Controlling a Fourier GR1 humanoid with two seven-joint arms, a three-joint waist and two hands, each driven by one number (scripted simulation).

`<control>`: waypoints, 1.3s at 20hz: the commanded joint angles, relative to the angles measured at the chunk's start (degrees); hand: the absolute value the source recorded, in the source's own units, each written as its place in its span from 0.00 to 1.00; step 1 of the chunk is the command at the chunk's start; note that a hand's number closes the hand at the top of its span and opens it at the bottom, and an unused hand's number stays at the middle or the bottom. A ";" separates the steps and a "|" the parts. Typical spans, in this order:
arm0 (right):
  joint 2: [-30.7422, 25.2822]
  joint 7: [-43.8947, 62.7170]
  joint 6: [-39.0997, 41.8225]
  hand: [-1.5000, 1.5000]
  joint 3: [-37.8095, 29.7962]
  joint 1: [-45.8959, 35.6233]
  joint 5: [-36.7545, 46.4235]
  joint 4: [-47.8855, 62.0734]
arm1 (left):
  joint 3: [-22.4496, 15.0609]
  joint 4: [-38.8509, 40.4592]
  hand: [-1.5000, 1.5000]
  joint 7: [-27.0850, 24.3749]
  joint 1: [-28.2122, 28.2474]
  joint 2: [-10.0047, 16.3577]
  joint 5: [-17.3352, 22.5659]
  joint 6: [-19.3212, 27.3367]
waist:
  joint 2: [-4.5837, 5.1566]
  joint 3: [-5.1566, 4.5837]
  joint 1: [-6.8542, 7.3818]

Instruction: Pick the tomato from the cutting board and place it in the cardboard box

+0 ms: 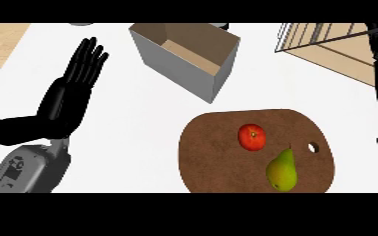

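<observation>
Left hand [70, 87] rests at the view's left, fingers straight, holding nothing. Cardboard box [184, 62] stands open-topped on the table [133, 130], centre. Tomato [252, 137] lies untouched on the cutting board [214, 150], near a pear [282, 171]. Right hand unseen. Judged: pick, carry and placing all remain.

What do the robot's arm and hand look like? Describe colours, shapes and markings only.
The left hand is plain black all over, with long slender fingers and a narrow palm. Below the wrist it joins the left forearm, a rounded light-grey casing with dark recessed markings on its side. No cables or sleeves show. The right arm does not clearly show in this view.
</observation>
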 commanded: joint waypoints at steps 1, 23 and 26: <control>0.48 3.14 -2.96 1.00 -1.92 2.85 1.61 -3.09 | 2.50 2.07 0.50 2.49 1.07 1.22 -0.98 0.64 | 0.67 -0.65 0.74; 9.12 -7.19 -27.81 0.00 13.82 34.42 18.86 3.23 | 5.49 13.14 0.50 7.58 15.69 0.80 -4.42 15.61 | 0.93 -2.09 -6.69; 10.94 -11.19 -26.75 0.00 16.04 35.94 17.63 5.67 | 5.46 12.88 0.50 7.21 15.91 0.35 -4.68 16.33 | 1.19 -2.13 -6.44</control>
